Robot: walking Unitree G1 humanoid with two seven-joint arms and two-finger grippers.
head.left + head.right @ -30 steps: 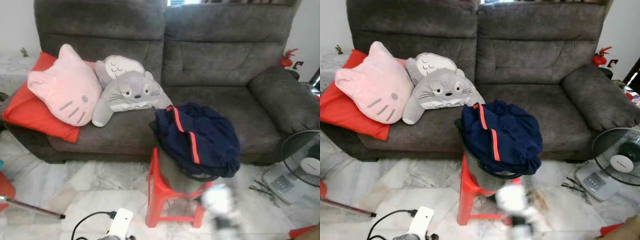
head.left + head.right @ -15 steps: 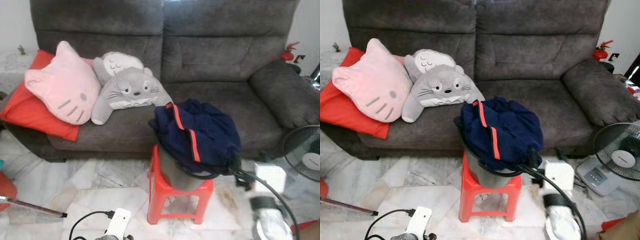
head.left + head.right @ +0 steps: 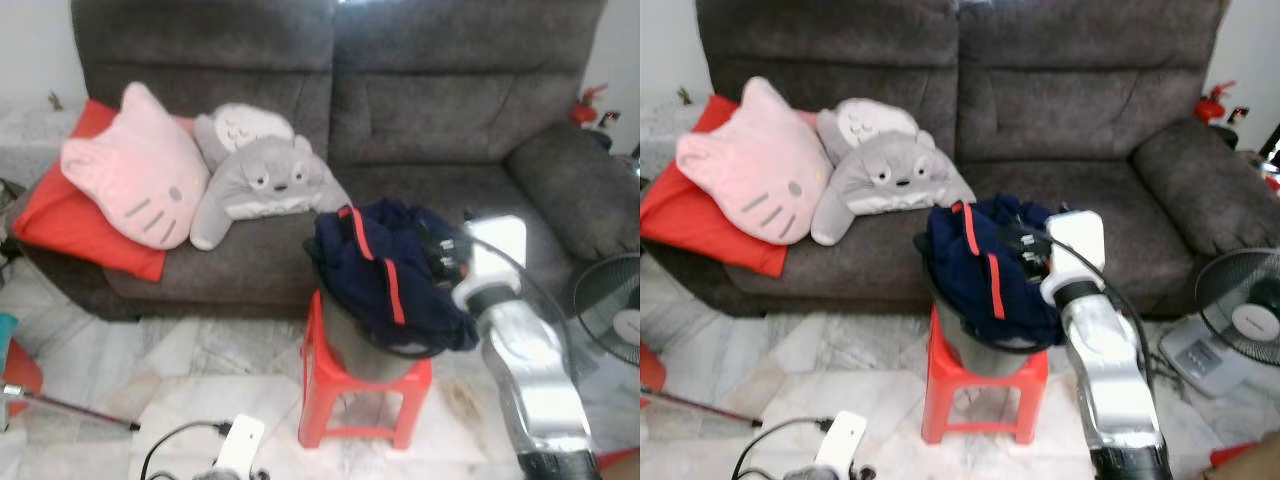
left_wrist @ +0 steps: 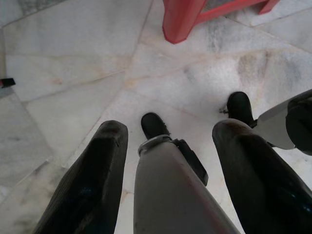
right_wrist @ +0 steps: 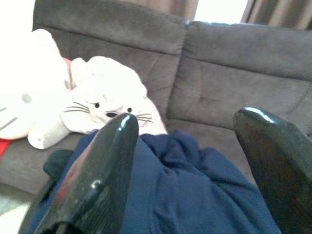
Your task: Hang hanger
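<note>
A navy garment (image 3: pixel 385 275) with orange stripes is heaped over a grey bucket (image 3: pixel 360 352) standing on a red stool (image 3: pixel 322 400) in front of the sofa. My right arm is raised, and its gripper (image 3: pixel 1025 248) is at the right side of the heap, just above the cloth. In the right wrist view that gripper (image 5: pixel 187 121) is open, its fingers (image 5: pixel 105 165) spread over the navy garment (image 5: pixel 195 195) with nothing between them. My left gripper (image 4: pixel 170 127) hangs open over the marble floor beside a stool leg (image 4: pixel 183 19).
A grey sofa (image 3: pixel 450 120) stands behind the stool, bearing a pink cat pillow (image 3: pixel 135 180), a grey plush (image 3: pixel 265 180) and a red cushion (image 3: pixel 60 220). A floor fan (image 3: pixel 612 310) is at the right. The white housing of my left gripper, with its cable, is above the floor.
My right arm has risen from low at the right of the stool up to the navy garment. The camera has shifted a little.
</note>
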